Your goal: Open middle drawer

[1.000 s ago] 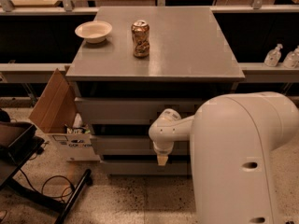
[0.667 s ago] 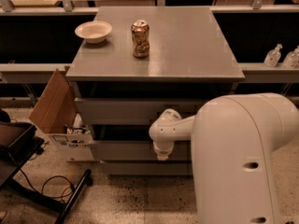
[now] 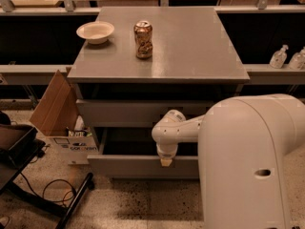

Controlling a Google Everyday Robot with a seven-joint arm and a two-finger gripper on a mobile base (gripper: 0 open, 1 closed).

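Note:
The grey cabinet [image 3: 162, 46] has its top drawer [image 3: 119, 113] closed. Below it, the middle drawer [image 3: 128, 167] stands pulled partly out towards the camera, with its flat grey front forward and a dark gap [image 3: 128, 142] behind it. My gripper [image 3: 166, 161] hangs from the white wrist [image 3: 167, 128] and sits at the top edge of that drawer front, right of its middle. My large white arm [image 3: 248, 161] fills the lower right and hides the right part of the drawers. The lowest drawer is hidden.
A cream bowl [image 3: 95, 31] and a dented brown can [image 3: 143, 39] stand on the cabinet top. An open cardboard box [image 3: 59, 116] sits on the floor to the left, next to a black stand [image 3: 19, 151] with cables. Two clear bottles [image 3: 279, 56] are on the right ledge.
The middle drawer's front has come out towards the camera, opening a dark gap behind it. My gripper has stayed at about the same spot in view.

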